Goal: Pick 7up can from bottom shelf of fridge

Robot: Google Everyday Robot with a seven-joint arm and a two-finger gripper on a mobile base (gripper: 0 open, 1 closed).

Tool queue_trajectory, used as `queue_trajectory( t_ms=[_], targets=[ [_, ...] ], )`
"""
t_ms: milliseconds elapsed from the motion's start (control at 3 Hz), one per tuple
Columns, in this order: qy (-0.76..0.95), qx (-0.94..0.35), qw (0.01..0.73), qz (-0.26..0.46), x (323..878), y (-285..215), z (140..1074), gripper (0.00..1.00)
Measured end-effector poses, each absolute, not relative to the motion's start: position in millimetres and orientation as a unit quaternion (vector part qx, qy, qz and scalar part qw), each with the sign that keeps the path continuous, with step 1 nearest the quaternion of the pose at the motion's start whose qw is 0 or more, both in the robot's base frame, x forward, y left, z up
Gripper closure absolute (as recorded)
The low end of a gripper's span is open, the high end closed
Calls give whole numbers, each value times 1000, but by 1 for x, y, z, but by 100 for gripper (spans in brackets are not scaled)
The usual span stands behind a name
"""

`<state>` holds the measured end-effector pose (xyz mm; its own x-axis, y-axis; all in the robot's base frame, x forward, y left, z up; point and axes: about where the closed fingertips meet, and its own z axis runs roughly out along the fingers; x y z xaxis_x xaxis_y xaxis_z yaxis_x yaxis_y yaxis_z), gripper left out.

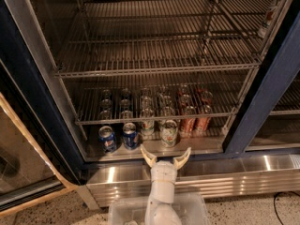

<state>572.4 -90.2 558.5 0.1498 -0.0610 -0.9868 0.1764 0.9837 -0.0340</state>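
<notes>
The fridge (265, 90) stands open, with wire racks above. On its bottom shelf (208, 145) a row of cans stands at the front. The nearest 7up can (168, 132) is pale with green and red marks, and another pale can (147, 127) stands just to its left. My gripper (165, 155) is open, its two pale fingertips (148, 156) spread apart. It is just outside the fridge's front sill, directly below and in front of the 7up can, not touching it.
Two blue Pepsi cans (107, 138) stand left of the 7up can, red-orange cans (188, 123) right of it, and more cans behind. The wire rack (154, 117) hangs low over the cans. The shiny base panel (234, 177) is below and the open door (28, 139) at left.
</notes>
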Motion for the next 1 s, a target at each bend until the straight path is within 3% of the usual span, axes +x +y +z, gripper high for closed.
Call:
queue_trajectory(
  t_ms=[333,1000],
  targets=[
    [645,41,760,-74,580,-91,563,10],
    [646,44,759,-62,587,-91,561,10]
  ],
)
